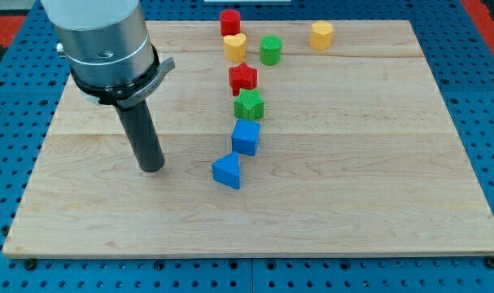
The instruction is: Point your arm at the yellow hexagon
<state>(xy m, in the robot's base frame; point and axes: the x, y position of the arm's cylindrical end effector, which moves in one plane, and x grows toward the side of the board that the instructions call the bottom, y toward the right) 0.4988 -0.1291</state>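
Note:
The yellow hexagon (321,35) sits near the view's top, right of centre, on the wooden board (377,163). My tip (151,168) rests on the board at the view's left, far from the hexagon, down and to the left of it. The nearest block to my tip is the blue triangle (227,171), a short way to its right.
A line of blocks runs down the middle: a red cylinder (229,21), a yellow heart (235,45), a green cylinder (270,50), a red star (242,77), a green block (249,105), a blue cube (246,137). A blue pegboard (483,98) surrounds the board.

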